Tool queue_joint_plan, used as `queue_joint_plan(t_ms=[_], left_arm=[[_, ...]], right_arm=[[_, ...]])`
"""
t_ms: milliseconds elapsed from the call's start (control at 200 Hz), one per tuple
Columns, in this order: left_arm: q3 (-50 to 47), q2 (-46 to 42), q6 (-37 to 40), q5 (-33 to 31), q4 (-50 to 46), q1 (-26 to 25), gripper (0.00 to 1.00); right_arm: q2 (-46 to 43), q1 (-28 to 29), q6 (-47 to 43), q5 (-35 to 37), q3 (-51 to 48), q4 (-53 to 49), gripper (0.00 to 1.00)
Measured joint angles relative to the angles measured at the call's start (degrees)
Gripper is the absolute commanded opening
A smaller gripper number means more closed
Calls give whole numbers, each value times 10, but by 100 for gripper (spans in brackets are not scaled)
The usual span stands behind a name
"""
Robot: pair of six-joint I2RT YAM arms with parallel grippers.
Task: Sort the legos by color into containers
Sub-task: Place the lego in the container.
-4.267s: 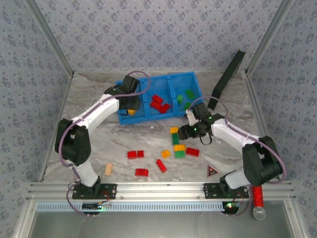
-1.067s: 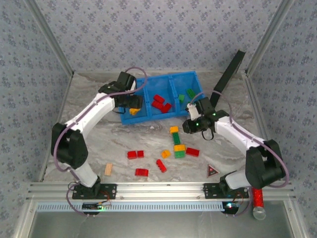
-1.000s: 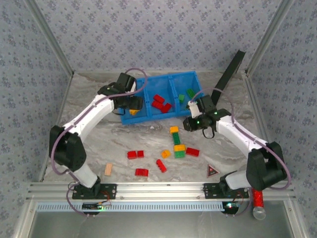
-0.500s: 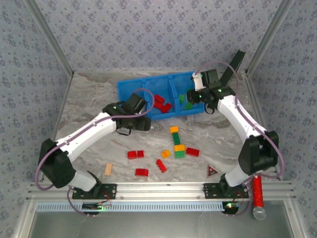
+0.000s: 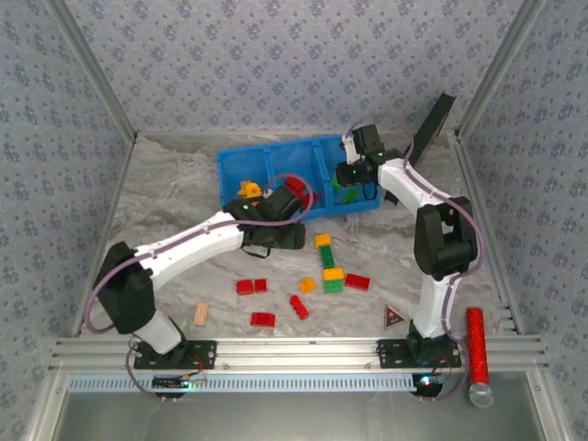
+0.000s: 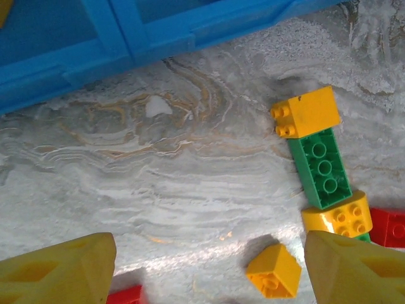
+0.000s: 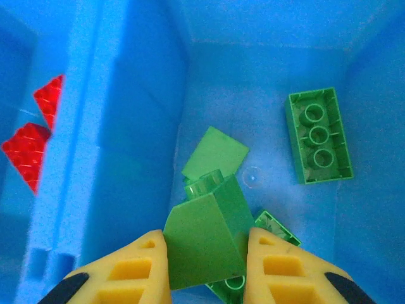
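Your right hand (image 7: 205,256) is clenched on a green brick (image 7: 204,240). The brick sits tilted between both fingers (image 7: 130,269), above the right compartment (image 7: 266,57) of the blue bin (image 5: 234,165).

In that compartment under it:
- a long green brick (image 7: 318,135), hollow side up
- a flat green piece (image 7: 214,152)
- one more green part, mostly hidden by the held brick

Red bricks (image 7: 35,136) lie past the divider in the middle compartment. The top view puts yellow bricks in the left compartment.

Your left hand (image 6: 209,253) is released, fingers spread wide, low over the counter (image 6: 158,177) just in front of the bin's near wall. An orange brick (image 6: 273,270) lies on the counter near its right finger, apart from it.

Beyond that, a yellow brick (image 6: 305,112) touches the end of a counter green brick (image 6: 320,166). A rounded yellow brick (image 6: 336,217) is at that one's other end, with a red brick (image 6: 387,228) just beside it. A red corner (image 6: 123,296) shows at the wrist view's bottom edge, by the left finger.

The top view shows more red on the counter nearer the bases: a red pair (image 5: 251,286), an angled red brick (image 5: 299,306) and a low red brick (image 5: 263,319). A wooden block (image 5: 200,314) lies left of those and a dark triangle (image 5: 393,318) right of them. A red cylinder (image 5: 476,354) lies near the right arm's base.
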Motion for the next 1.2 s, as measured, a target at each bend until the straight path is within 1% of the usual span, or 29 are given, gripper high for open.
queue_joint_plan(t_ms=[175,350,600,745,875,1040,1199], left_arm=[[61,73,-12,-20,7,-16,80],[102,129,-19,-20,12,-24,81],[141,182,-32,-20,16,-28,82],[154,204,-41,-20,20,-28,82],[168,231,-49,-20,23,-30,82],[188,260,-54,-20,26,-34,82],[195,273,-60,-20,25,-35,82]], right_arm=[[12,0,3,2,0,4,26],[14,0,11,2,-10,19,29],[27,0,19,2,-23,29,39],[27,-3,25,2,-26,31,48],[27,-5,26,0,-29,37,52],[22,-7,26,-3,-38,40,52],[-4,-9,26,-8,-50,40,53]])
